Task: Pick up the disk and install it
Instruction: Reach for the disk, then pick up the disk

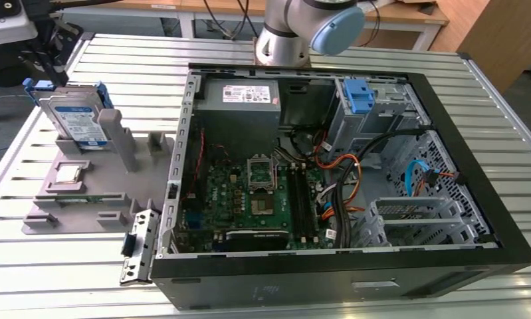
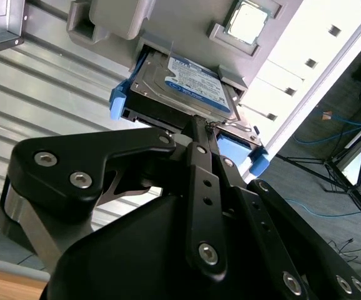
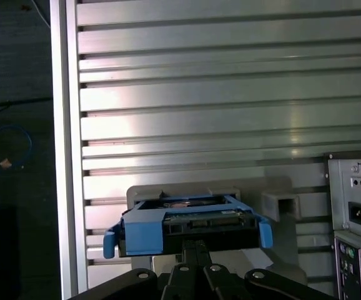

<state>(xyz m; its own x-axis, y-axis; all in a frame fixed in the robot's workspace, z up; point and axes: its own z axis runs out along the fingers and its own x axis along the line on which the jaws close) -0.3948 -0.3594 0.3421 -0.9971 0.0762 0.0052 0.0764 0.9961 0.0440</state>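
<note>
Tool (image 2: 203, 125) at white-and-blue-labelled disk (image 2: 187, 87)

Looks like a robotics lab or a test workshop to me. There's a slotted aluminium tabletop (image 1: 478, 119) with a robot arm (image 1: 292, 33) bolted on, an opened-up desktop PC case (image 1: 336, 276) with its motherboard showing, a grey parts fixture (image 1: 70, 199), and a wooden desk (image 1: 407, 14) behind.

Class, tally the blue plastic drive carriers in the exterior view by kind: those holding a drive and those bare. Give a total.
Blue plastic carrier fitted round the flat silver hard drive: 1
Bare blue plastic carrier inside the open black computer case: 1
Total: 2
</note>
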